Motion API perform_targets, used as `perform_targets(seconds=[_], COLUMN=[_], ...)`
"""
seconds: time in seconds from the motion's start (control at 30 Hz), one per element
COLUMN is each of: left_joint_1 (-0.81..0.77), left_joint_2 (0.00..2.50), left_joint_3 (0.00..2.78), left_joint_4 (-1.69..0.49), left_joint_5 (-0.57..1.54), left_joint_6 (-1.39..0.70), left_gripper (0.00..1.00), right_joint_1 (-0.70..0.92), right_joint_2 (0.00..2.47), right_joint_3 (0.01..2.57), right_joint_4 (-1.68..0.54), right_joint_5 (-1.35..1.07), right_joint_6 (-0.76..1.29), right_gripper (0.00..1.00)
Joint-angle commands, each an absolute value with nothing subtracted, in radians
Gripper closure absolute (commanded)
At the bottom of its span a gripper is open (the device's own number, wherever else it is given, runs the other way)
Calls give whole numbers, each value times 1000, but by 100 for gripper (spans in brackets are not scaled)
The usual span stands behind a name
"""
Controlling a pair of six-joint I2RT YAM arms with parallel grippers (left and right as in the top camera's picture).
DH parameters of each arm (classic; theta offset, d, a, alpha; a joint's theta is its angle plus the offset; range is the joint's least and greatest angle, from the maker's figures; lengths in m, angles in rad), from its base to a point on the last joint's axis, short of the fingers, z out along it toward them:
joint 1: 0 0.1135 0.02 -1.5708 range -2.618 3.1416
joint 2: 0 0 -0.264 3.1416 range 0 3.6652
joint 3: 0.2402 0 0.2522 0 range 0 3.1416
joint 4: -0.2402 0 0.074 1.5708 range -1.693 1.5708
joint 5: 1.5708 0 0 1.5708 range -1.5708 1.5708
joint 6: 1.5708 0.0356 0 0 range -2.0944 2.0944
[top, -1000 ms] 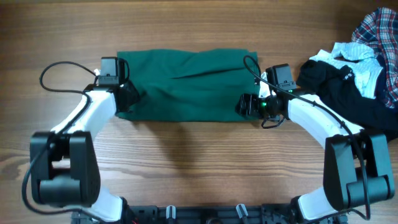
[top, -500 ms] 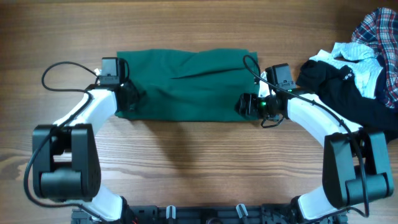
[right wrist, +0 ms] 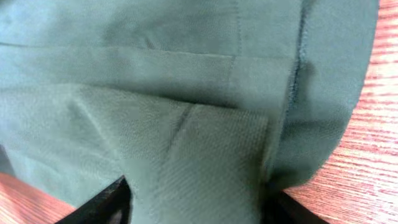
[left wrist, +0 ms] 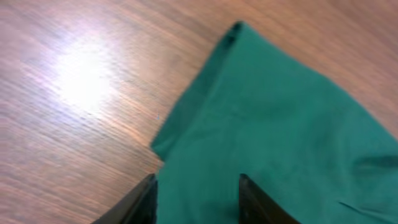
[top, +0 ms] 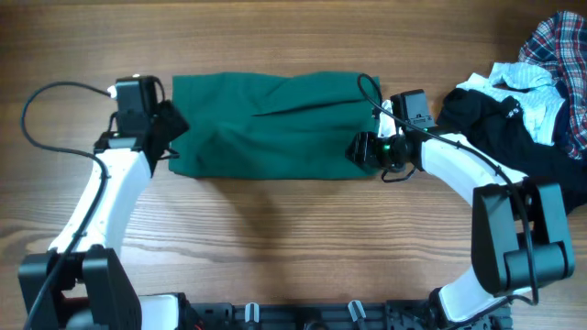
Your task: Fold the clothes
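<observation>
While left gripper gapes, right gripper is closing on the green garment on wooden table

- Plaid shirt: cut off by the overhead view's right edge.
- Black garment: partly under the white piece, and also runs off the right edge.
- Left gripper: only its tips show at the wrist view's bottom edge; it is not gripping the green garment.
- Right gripper: mostly out of frame, with bunched green cloth between its tips; not yet closed.
</observation>
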State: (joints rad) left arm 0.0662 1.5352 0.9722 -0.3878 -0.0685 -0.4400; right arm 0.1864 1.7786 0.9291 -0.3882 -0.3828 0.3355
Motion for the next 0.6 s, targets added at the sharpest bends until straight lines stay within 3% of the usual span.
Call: perform_targets(seconds=[0.0,0.07,0.2,0.43,0.57], left_joint_1=[137,175,236,255,255], left_joint_2=[1599,1630,1688,1777,1810], left_joint_3=[968,969,969,969,969], left_joint_4=[-363,-322,-210,-104,-113], left_joint_5=[-42,-28,151,407,516], left_joint_6=[-423,-423,-390,-205,-120], left_gripper=[63,66,64,43,38], right_joint_1=[192,192,192,192,192], right_joint_2=[1829,1829,1829,1829,1829], right_joint_3=[901,901,901,901,901], right_joint_4=[-404,-404,-404,-412,-411], right_joint_5=[-397,-397,-397,-397,-397], right_joint_6=[335,332,333,332,332], right_gripper=[56,64,64,57,56])
